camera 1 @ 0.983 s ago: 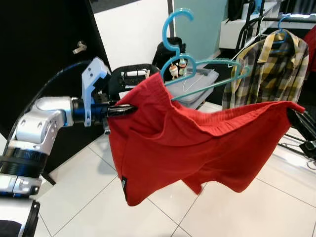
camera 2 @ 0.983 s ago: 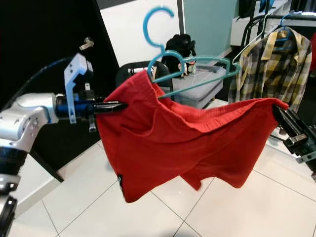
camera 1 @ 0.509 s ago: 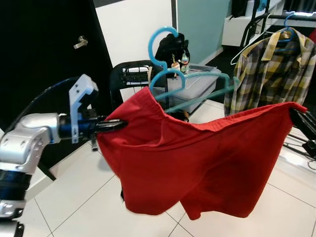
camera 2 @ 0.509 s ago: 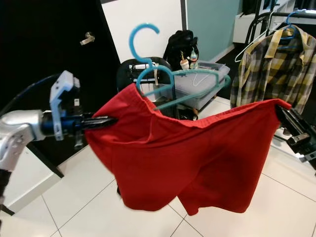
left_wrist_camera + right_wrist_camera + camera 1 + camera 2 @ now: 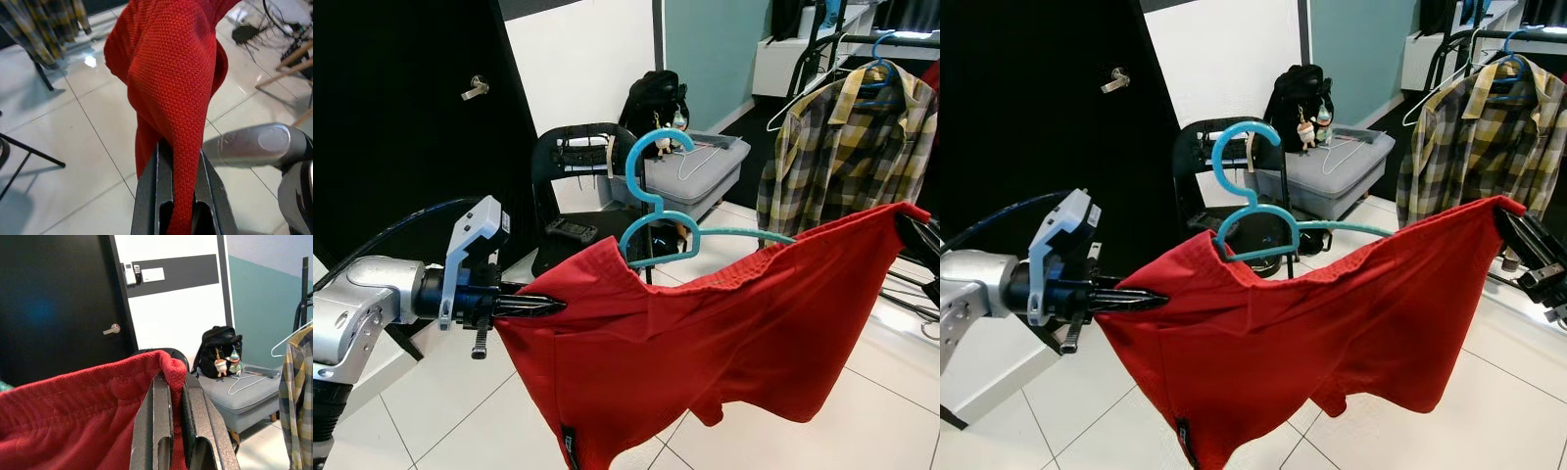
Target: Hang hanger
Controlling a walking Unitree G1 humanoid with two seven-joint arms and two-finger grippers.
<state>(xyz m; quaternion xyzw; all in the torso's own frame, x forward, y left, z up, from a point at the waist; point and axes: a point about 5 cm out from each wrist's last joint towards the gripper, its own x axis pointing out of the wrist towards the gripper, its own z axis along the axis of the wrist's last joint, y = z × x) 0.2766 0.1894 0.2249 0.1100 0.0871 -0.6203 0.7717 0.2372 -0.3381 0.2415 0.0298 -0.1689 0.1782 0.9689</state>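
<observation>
Holding: left gripper (image 5: 548, 306) and right gripper (image 5: 1508, 217) each pinch the red shorts (image 5: 724, 333).
Advice: keep waistband taut; steady blue hanger (image 5: 656, 211).

I find no text, brand or number I can read here. A small dark tag (image 5: 570, 443) is sewn at the lower hem of the red shorts (image 5: 724, 343), low in the frame, but whatever it carries is too small to read.
</observation>
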